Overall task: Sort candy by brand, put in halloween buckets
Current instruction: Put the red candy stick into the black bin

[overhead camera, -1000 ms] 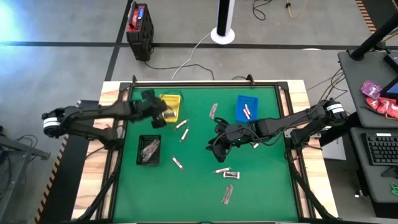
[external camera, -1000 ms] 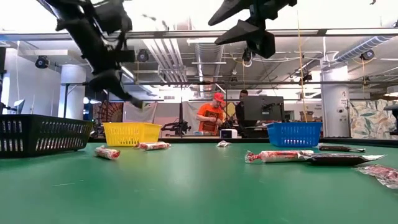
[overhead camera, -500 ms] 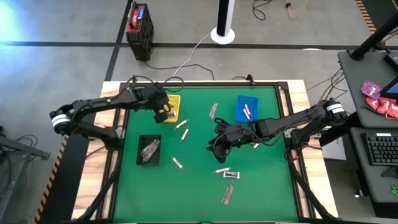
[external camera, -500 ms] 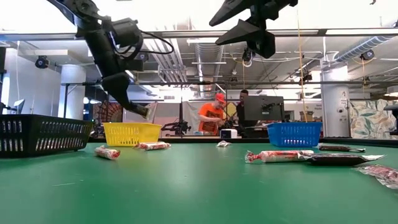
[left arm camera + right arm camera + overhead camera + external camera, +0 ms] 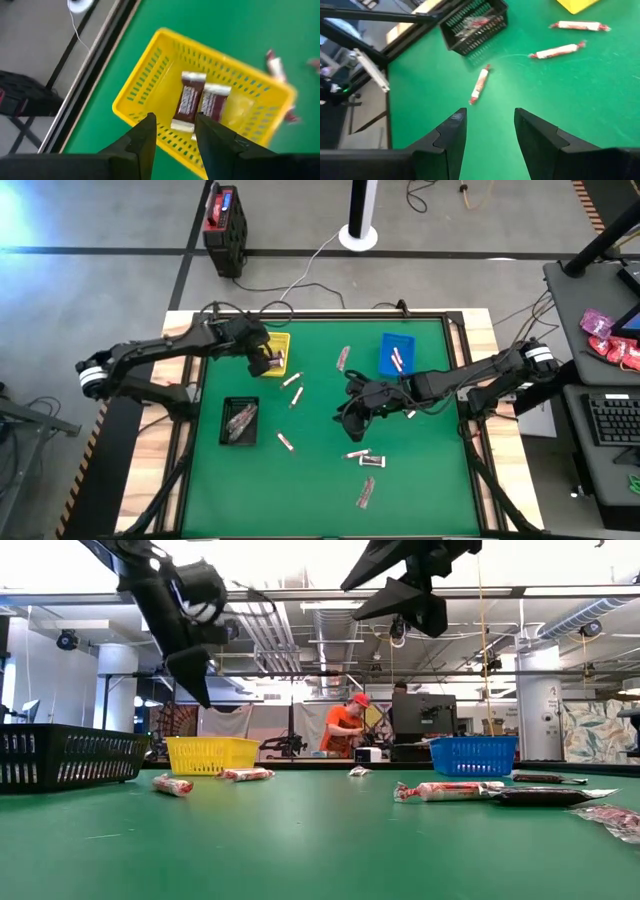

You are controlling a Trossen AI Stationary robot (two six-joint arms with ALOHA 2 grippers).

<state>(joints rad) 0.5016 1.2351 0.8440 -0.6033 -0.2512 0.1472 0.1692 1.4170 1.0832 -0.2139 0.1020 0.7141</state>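
My left gripper (image 5: 174, 131) hangs open over the yellow bucket (image 5: 284, 340), nothing between its fingers. Two brown-and-silver candy bars (image 5: 188, 101) (image 5: 213, 102) lie side by side on the bucket's slotted base. My right gripper (image 5: 490, 131) hovers open above the middle of the green table (image 5: 350, 412), holding nothing; a whitish candy (image 5: 479, 84) lies on the cloth ahead of it. The blue bucket (image 5: 385, 365) at the far right holds whitish candy (image 5: 397, 358). The black bucket (image 5: 240, 422) at the left holds dark-wrapped candy.
Loose candies lie on the cloth: near the yellow bucket (image 5: 292, 380) (image 5: 297, 397), at the far middle (image 5: 344, 358), by the black bucket (image 5: 286, 442), and toward the near edge (image 5: 357, 453) (image 5: 366, 492). A raised frame (image 5: 330, 314) rims the table. People stand in the room behind (image 5: 345, 725).
My left gripper has swung from beside the yellow bucket's left rim toward the table's right, ending over the bucket, and has risen a little in the last half second. My right arm has kept still.
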